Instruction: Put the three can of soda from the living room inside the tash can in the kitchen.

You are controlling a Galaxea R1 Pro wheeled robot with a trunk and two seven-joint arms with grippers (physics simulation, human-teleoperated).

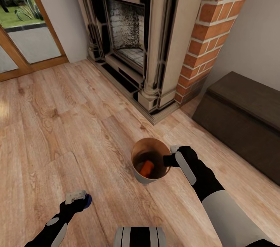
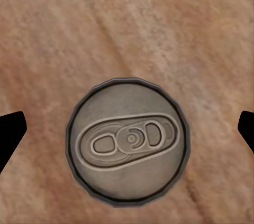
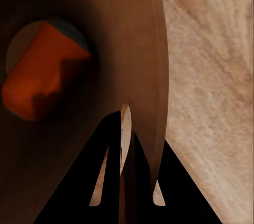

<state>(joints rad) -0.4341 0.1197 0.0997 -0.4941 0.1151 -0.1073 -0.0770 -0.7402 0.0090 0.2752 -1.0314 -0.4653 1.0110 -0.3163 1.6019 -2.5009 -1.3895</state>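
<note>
The tash can (image 1: pixel 137 153), a grey bucket with a copper inside, is over the wood floor in front of the fireplace. My right gripper (image 1: pixel 168 160) is shut on its near-right rim; in the right wrist view the fingers (image 3: pixel 108 182) pinch the bucket wall (image 3: pixel 145 49). An orange can of soda (image 1: pixel 147 168) lies on its side in the bottom (image 3: pixel 42 73). A blue can of soda (image 1: pixel 88 200) stands upright just under my left gripper (image 1: pixel 77 197). In the left wrist view its silver top (image 2: pixel 128 140) sits between the open gripper's (image 2: pixel 128 129) widely spread fingertips (image 2: pixel 10 134), touching neither.
The ornate fireplace surround (image 1: pixel 155 44) and brick column (image 1: pixel 210 33) stand ahead. A long dark low cabinet (image 1: pixel 243 118) runs along the right wall. Wood-framed glass doors (image 1: pixel 23 33) are at the far left. Bare plank floor (image 1: pixel 58 122) lies left and centre.
</note>
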